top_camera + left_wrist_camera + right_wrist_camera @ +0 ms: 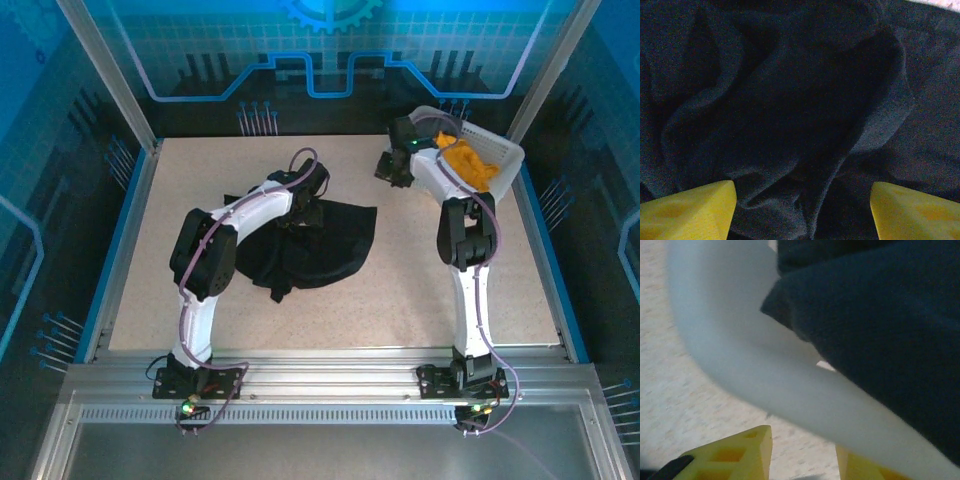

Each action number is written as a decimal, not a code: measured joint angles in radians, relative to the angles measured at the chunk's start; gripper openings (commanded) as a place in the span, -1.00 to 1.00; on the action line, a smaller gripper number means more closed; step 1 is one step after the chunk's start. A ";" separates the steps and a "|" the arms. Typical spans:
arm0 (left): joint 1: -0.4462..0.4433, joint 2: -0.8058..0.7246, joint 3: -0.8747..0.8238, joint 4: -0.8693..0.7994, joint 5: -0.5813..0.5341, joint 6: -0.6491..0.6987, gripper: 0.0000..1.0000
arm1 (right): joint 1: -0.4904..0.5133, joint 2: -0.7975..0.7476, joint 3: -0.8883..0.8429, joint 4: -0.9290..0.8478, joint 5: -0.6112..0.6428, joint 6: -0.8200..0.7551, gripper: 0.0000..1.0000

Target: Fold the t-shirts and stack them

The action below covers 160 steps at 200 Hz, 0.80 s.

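While the left claw is hovering, spread wide, over the black t-shirt crumpled mid-surface, the right claw is reaching the basket rim w/ the dark grey t-shirt draping over it; jaws partway, grip unclear. Step: spreading the black one; next needs a hem pinch.
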 measured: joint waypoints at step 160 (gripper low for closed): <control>-0.008 0.164 0.205 -0.062 0.076 -0.003 0.05 | 0.107 -0.418 -0.532 0.091 -0.102 -0.010 0.10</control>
